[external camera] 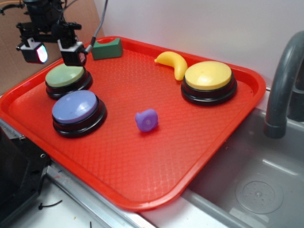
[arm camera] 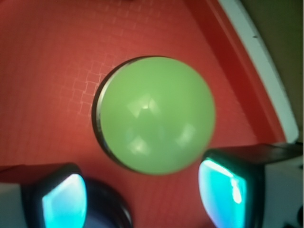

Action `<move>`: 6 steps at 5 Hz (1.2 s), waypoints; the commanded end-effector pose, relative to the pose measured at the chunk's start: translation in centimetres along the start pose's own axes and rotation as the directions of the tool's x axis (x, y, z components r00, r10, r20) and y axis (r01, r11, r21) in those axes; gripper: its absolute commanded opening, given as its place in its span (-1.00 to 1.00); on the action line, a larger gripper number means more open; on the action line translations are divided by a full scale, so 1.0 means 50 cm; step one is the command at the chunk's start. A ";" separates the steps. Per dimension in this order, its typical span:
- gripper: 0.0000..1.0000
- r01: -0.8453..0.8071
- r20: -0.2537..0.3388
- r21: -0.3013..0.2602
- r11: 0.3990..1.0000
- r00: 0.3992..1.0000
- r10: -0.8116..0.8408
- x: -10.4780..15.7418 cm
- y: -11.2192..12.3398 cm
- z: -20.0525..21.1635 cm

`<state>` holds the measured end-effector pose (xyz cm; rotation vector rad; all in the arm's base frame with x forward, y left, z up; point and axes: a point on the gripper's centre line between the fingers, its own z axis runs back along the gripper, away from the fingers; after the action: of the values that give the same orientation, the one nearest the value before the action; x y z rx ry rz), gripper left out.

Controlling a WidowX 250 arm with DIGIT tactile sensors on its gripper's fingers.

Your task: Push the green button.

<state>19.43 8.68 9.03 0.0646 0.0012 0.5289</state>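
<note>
Though glossy (domed), green button (arm camera: 156,116) reflects.

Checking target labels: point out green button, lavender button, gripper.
green button (arm camera: 156,114): wrist view, dome centre.
lavender button (external camera: 76,107): exterior view, dome top.
gripper (external camera: 56,51): exterior view, midway between fingertips, above the green button.

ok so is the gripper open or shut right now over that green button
Open. The gripper has its two fingers spread wide apart, hovering above the green button, nothing between them.

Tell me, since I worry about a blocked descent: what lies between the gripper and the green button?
Nothing. In the wrist view the green button shows whole below the open gripper, with red tray around it and the lavender button's dark base close by.
</note>
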 end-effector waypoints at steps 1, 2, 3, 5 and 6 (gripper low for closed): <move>1.00 -0.004 0.081 0.009 1.000 0.997 0.003 0.001 0.022 0.074; 1.00 -0.001 0.096 0.015 1.000 0.995 -0.001 0.001 0.020 0.092; 1.00 0.002 0.103 0.022 1.000 0.995 -0.004 0.003 0.016 0.102; 1.00 0.001 0.120 0.041 0.999 0.993 -0.006 0.011 0.002 0.135; 1.00 0.006 0.127 0.044 0.999 0.992 -0.011 0.015 -0.002 0.148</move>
<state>20.03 8.13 14.59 0.1352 -0.0375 0.5216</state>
